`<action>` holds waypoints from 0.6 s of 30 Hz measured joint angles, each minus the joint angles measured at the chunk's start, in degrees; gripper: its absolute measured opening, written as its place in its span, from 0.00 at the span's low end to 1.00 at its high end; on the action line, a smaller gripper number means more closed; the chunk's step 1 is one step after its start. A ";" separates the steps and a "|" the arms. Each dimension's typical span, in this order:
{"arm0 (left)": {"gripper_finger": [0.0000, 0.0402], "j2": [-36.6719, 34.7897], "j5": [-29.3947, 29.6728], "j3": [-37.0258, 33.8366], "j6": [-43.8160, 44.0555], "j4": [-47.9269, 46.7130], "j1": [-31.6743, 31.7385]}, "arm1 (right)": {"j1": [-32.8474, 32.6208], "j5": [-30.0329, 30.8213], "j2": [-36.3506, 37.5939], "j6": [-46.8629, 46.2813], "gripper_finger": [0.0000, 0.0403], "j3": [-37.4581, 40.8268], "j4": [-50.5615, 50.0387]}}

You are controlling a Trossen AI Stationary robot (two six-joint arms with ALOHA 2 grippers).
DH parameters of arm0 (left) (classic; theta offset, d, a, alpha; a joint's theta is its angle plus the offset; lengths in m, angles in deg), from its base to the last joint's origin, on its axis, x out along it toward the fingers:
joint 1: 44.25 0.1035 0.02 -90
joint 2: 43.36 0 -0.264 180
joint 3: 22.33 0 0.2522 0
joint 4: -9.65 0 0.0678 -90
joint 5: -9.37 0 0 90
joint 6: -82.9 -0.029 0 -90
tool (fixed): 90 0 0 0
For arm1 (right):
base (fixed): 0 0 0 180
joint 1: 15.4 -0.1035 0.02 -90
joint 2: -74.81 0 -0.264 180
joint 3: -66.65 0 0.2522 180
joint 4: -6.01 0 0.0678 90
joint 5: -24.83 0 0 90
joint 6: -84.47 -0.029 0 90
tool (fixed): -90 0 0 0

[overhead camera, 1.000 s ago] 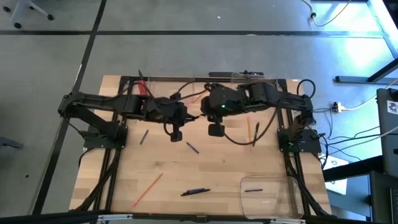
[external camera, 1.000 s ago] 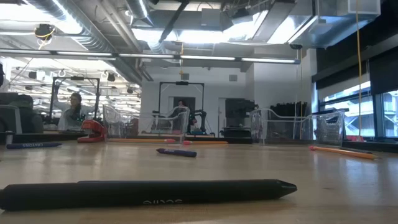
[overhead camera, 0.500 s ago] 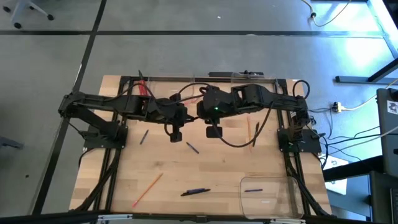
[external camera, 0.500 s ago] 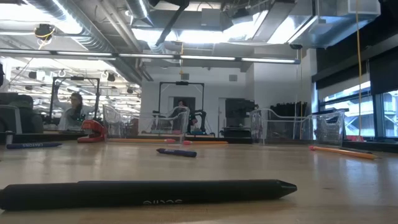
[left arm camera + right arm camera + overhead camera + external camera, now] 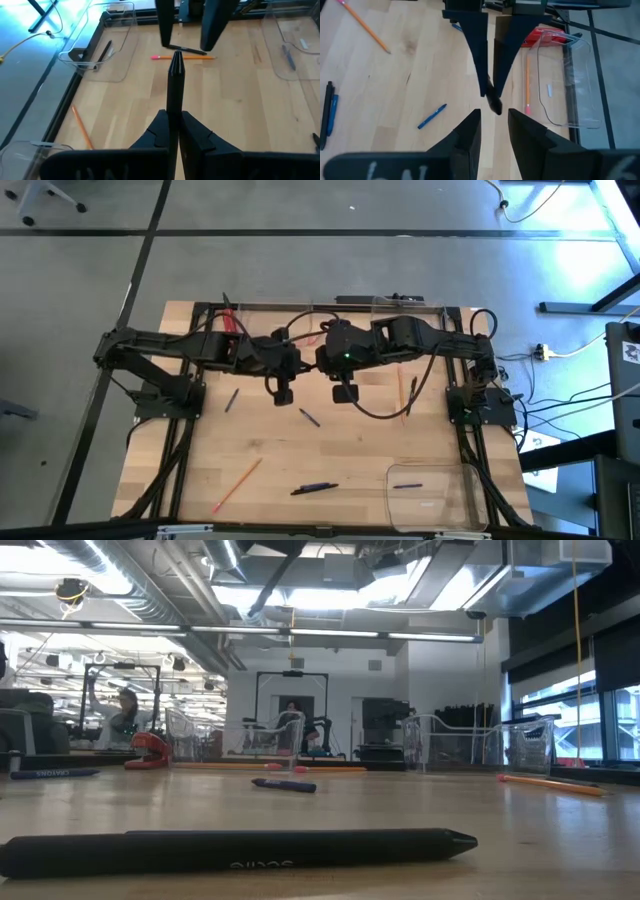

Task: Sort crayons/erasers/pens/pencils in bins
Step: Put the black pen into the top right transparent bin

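— Where's the pen (image 5: 175, 85)?

— Up in the air over the middle of the tabletop (image 5: 350, 450), clamped in the left hand (image 5: 283, 392). Seen from that hand's wrist, both dark fingers (image 5: 156, 131) press against its barrel and the black tip sticks out forward.

— And the right hand (image 5: 345, 392)?

— Facing the left one, just beside it. Its fingers (image 5: 470, 131) stand apart with nothing between them; the pen's tip sits just beyond that gap, close to it but not inside.

— So the two hands don't touch?

— Near each other, tip to tip, but apart.

— What lies below them?

— A short blue pen (image 5: 309, 417) on the wood between and slightly in front of the hands, another blue one (image 5: 231, 398) off to the left. Toward the front edge, a dark pen (image 5: 315, 488), and left of it an orange pencil (image 5: 237, 485) lying at a slant. A second pencil (image 5: 411, 395) lies on the right side, by the right arm.

— Any bins?

— A clear bin (image 5: 450, 502) at the front right corner holds one small pen (image 5: 407, 485). More clear bins sit along the rear edge; the left wrist view shows one (image 5: 120, 75) with a dark pen (image 5: 104, 50) in it.

— Anything else?

— A red object (image 5: 232, 320) at the rear left, and in the low view a person (image 5: 122, 716) in the room behind.
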State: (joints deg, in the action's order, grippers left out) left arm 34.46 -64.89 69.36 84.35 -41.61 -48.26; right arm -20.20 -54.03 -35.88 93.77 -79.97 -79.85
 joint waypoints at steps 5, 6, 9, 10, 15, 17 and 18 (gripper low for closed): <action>0.02 0.00 -0.06 0.00 0.02 0.09 -0.02 | 0.00 0.09 0.00 0.02 0.25 0.00 0.02; 0.02 0.00 -0.09 0.00 0.02 0.09 -0.02 | 0.00 0.13 0.00 0.01 0.25 0.00 0.02; 0.02 0.00 -0.06 0.00 0.04 0.13 0.00 | 0.01 0.13 0.00 0.02 0.25 0.00 0.28; 0.02 0.00 -0.06 0.00 0.04 0.26 -0.01 | 0.02 0.13 0.00 0.01 0.25 0.00 0.39; 0.02 -0.02 -0.17 0.00 0.04 0.83 -0.02 | 0.02 0.15 -0.72 0.02 0.25 0.07 0.44; 0.02 -0.04 -0.17 0.00 0.07 0.83 -0.02 | 0.02 0.15 -1.16 0.28 0.25 0.07 0.89; 0.02 -0.04 -0.17 0.00 0.07 0.83 -0.02 | 0.02 0.15 -1.27 0.32 0.25 0.07 0.77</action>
State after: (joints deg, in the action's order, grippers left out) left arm 34.42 -65.06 69.36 84.42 -40.78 -48.28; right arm -20.17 -53.88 -37.16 94.09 -79.91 -79.08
